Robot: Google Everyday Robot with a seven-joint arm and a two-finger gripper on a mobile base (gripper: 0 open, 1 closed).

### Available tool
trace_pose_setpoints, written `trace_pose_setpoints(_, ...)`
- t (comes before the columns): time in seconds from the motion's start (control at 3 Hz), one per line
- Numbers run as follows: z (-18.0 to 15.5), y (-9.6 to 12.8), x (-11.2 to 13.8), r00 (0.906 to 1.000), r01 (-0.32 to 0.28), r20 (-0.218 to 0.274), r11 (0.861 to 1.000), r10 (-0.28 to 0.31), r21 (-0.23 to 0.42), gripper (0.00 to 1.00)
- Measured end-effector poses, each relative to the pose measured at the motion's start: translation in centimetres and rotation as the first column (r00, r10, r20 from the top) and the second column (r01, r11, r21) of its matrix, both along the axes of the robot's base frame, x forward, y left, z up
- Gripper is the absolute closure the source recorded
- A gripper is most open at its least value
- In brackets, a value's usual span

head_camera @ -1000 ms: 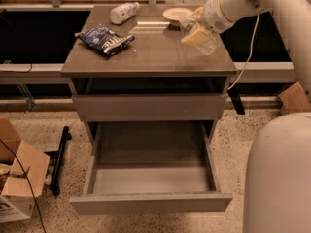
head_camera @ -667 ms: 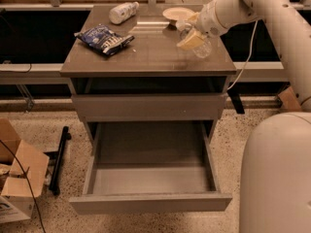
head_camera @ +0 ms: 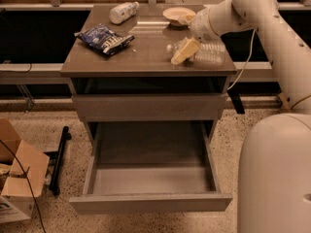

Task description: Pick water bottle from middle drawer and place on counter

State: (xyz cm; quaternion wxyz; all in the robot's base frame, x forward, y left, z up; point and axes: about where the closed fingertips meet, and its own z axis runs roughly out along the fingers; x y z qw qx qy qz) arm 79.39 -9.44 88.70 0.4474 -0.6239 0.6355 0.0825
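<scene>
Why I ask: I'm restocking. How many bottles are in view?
2. A clear water bottle lies at the counter's right front, beside the pincer; a white-wrapped bottle lies at its back left. The open drawer shows none; the shut drawer's inside is hidden.

the clear ribbed water bottle is lying sideways on the counter, at its right front, the gripper at its cap end. the middle drawer is standing open below the counter.

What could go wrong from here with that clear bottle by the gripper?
The water bottle looks to be lying on its side near the right front corner of the counter, at the gripper; it may roll off. The arm, when pulling back, might knock the bowl just behind it.
</scene>
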Motion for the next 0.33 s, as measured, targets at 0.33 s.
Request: trace_pose_setpoints(0.33, -0.08, 0.20, 0.06, 1.0000, -0.002, 0.000, 1.000, 0.002, 0.006, 0.00)
